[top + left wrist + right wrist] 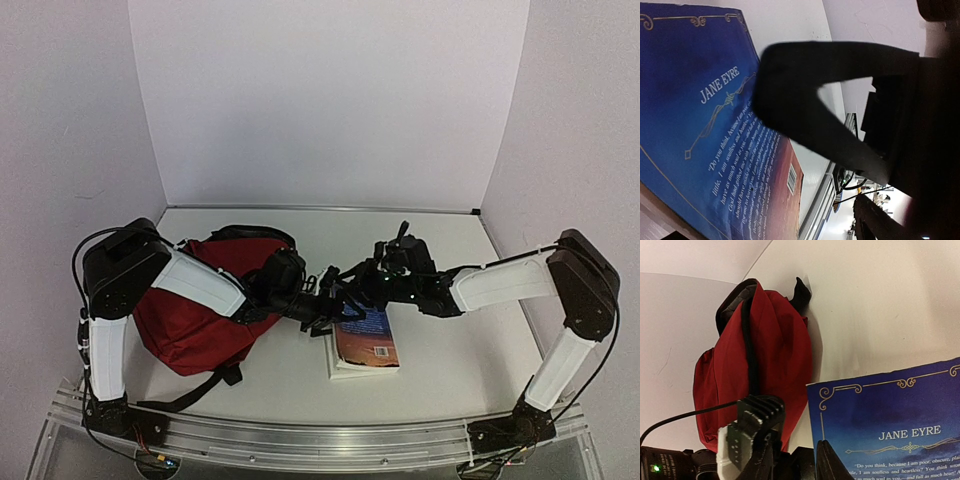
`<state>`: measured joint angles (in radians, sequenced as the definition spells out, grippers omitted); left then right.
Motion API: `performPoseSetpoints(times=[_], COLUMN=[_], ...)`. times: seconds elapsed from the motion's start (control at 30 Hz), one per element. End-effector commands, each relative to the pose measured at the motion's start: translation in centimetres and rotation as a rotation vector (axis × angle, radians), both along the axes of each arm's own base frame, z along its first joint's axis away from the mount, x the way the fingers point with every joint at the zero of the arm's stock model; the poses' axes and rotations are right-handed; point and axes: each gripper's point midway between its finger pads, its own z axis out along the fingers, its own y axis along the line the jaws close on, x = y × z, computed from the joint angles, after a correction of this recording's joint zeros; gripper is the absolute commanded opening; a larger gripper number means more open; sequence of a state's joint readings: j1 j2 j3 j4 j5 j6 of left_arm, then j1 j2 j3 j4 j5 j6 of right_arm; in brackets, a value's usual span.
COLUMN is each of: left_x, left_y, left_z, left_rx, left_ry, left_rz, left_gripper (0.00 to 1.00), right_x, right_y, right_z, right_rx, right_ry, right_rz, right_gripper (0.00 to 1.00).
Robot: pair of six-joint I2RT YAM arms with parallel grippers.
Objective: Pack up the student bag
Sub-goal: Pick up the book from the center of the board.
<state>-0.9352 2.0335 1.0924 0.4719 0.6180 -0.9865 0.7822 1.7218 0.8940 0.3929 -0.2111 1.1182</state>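
On white table [290, 372], student bag [190, 330] lies beside book [368, 342].

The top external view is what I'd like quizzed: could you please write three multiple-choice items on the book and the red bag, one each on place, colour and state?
1. Where is the book relative to the student bag?
A. Inside it
B. On the table, to its right
C. On top of it

2. What colour is the bag's fabric?
A. Green
B. Yellow
C. Dark red

3. How does the book lie?
A. Flat and closed
B. Upright on its edge
C. Open, pages spread

Answers:
1 B, the book rests on the table surface beside the bag, not in or on it.
2 C, dark red cloth shows in both the top and right wrist views.
3 A, its blue cover faces up in one unbroken piece.
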Motion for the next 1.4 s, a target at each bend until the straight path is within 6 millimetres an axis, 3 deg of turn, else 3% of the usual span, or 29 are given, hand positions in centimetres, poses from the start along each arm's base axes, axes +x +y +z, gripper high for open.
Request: performPoseSetpoints(times=[0.0, 0.07, 0.3, 0.43, 0.6, 0.73, 0.9, 1.07, 1.2, 1.37], left_x=[0.6, 0.7, 0.9, 0.9, 0.8, 0.0, -1.0, -3.7, -5.9, -7.1], left_y=[-1.3, -1.3, -1.2, -0.8, 0.3, 1.6, 4.5, 6.8, 8.7, 10.4], left_z=[3.1, 2.9, 3.3, 4.6, 8.0, 12.7, 17.7, 21.4, 23.8, 26.4], left_rx=[-0.091, -0.086, -0.093, -0.099, -0.107, -0.153, -0.226, -0.242, -0.261, -0.289], left_ry=[-0.046, -0.044, -0.045, -0.083, -0.183, -0.294, -0.41, -0.523, -0.579, -0.644], left_rz=[-0.01, -0.001, 0.016, 0.02, 0.029, 0.008, -0.024, -0.177, -0.254, -0.234], left_gripper=[0.74, 0.65, 0.18, 0.01, 0.0, 0.0, 0.0, 0.0, 0.0, 0.0], right_x=[0.8, 0.9, 1.2, 1.3, 1.4, 0.3, -1.7, -5.0, -6.8, -8.3], right_y=[0.6, 0.2, -1.9, -3.7, -6.9, -8.1, -8.9, -7.6, -6.3, -4.7], right_z=[3.1, 3.3, 4.8, 6.9, 9.5, 11.4, 14.1, 16.7, 16.4, 14.1], right_rx=[0.052, 0.044, -0.042, -0.094, -0.131, -0.123, -0.069, 0.014, 0.058, 0.114], right_ry=[-0.071, -0.08, -0.143, -0.206, -0.283, -0.357, -0.44, -0.521, -0.475, -0.36], right_rz=[-0.014, -0.026, -0.085, -0.12, -0.155, -0.059, 0.099, 0.345, 0.491, 0.607], right_gripper=[0.38, 0.4, 0.47, 0.65, 0.82, 0.96, 0.98, 0.98, 0.98, 0.98])
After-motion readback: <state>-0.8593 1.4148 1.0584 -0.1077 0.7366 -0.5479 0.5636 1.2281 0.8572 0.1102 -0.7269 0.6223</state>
